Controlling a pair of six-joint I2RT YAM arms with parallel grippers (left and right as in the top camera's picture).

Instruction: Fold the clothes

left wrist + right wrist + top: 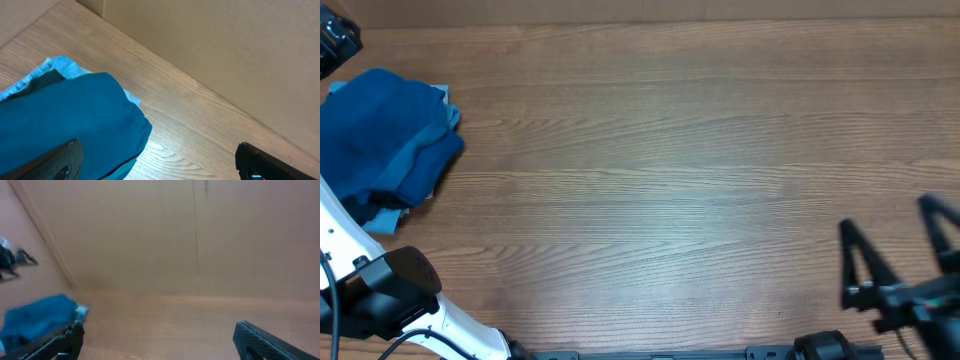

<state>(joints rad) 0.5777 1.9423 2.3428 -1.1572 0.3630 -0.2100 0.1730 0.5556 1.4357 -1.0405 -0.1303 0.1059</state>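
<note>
The deep-blue shirt (380, 130) lies folded in a bundle at the table's far left, on top of other garments. It fills the lower left of the left wrist view (65, 120) and shows small and blurred in the right wrist view (37, 317). My left gripper (160, 170) is open and empty; its left finger is over the shirt's edge and its right finger over bare wood. Its fingers show in the overhead view. My right gripper (898, 240) is open and empty at the near right, far from the shirt; it also shows in the right wrist view (157, 342).
A pale light-blue garment (60, 65) sticks out under the shirt, also in the overhead view (385, 220). A dark strip of cloth (42, 82) lies between them. The black object (335, 45) at the far left corner is my left gripper. A plain wall (225, 50) stands behind the table (670, 200).
</note>
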